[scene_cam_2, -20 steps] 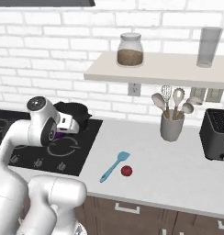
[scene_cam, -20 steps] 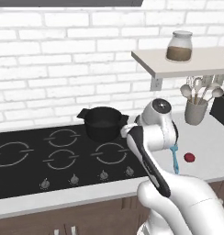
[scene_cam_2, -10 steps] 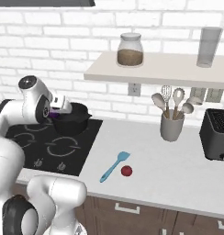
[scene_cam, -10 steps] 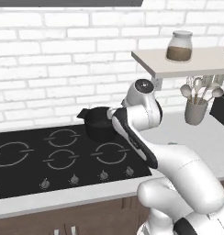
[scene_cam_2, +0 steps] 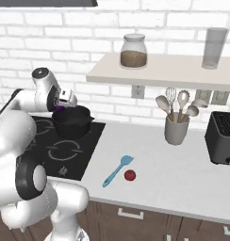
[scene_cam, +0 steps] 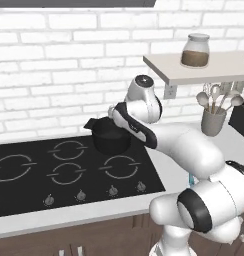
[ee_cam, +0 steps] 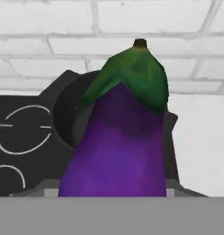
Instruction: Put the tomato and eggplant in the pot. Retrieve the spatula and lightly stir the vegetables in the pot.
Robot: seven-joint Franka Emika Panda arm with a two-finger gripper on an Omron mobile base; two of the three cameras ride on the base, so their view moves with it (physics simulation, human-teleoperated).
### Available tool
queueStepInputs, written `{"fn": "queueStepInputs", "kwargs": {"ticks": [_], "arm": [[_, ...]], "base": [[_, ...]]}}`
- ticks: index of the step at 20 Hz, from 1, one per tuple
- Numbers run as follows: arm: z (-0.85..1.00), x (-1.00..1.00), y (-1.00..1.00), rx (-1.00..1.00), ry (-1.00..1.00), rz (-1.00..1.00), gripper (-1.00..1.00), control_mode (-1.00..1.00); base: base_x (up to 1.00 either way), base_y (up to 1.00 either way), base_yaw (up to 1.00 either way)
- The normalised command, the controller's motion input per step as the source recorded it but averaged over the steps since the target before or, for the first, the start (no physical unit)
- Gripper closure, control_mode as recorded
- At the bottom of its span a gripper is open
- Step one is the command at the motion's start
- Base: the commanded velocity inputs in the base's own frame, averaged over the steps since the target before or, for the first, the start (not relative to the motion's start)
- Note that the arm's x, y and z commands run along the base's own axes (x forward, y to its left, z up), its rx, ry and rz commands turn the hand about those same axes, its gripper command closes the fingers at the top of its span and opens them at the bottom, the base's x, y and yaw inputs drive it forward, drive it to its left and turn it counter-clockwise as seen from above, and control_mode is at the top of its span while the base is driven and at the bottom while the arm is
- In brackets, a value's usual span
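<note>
My gripper point(scene_cam_2: 63, 104) is shut on the purple eggplant point(ee_cam: 118, 151), whose green cap points up toward the brick wall; its fingertips show on either side of it. The eggplant point(scene_cam_2: 59, 108) hangs just above the near rim of the black pot point(scene_cam_2: 72, 123), which stands on the back right burner point(scene_cam: 111, 137). In the hand view the pot's dark mouth point(ee_cam: 63, 108) lies behind the eggplant. The small red tomato point(scene_cam_2: 130, 175) rests on the white counter, with the light-blue spatula point(scene_cam_2: 118, 170) lying just to its left.
The black cooktop point(scene_cam: 69, 167) spreads left of the pot. A grey utensil cup point(scene_cam_2: 176, 129) with spoons and a whisk stands by the wall, a dark toaster point(scene_cam_2: 223, 139) to its right. Above, a shelf point(scene_cam_2: 159, 75) carries a jar point(scene_cam_2: 133, 51) and a glass point(scene_cam_2: 213, 47).
The arm has swung left and back from the cooktop's right edge to above the pot, carrying the eggplant with it. Tomato and spatula have stayed put.
</note>
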Motion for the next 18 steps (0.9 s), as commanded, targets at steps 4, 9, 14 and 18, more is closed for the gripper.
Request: {"fn": "queueStepInputs", "kwargs": {"ticks": [4, 9, 14, 18], "arm": [[-0.42, 0.54, 0.10, 0.12, 0.11, 0.00, 1.00, -1.00], [-0.31, 0.36, 0.30, 0.00, 0.09, 0.00, 1.00, -1.00], [-0.33, 0.16, 0.04, 0.00, 0.00, 0.00, 1.00, -1.00], [-0.29, 0.13, 0.00, 0.00, 0.00, 0.00, 1.00, -1.00]], "base": [[0.00, 0.00, 0.00], [0.00, 0.00, 0.00], [0.00, 0.00, 0.00], [0.00, 0.00, 0.00]]}}
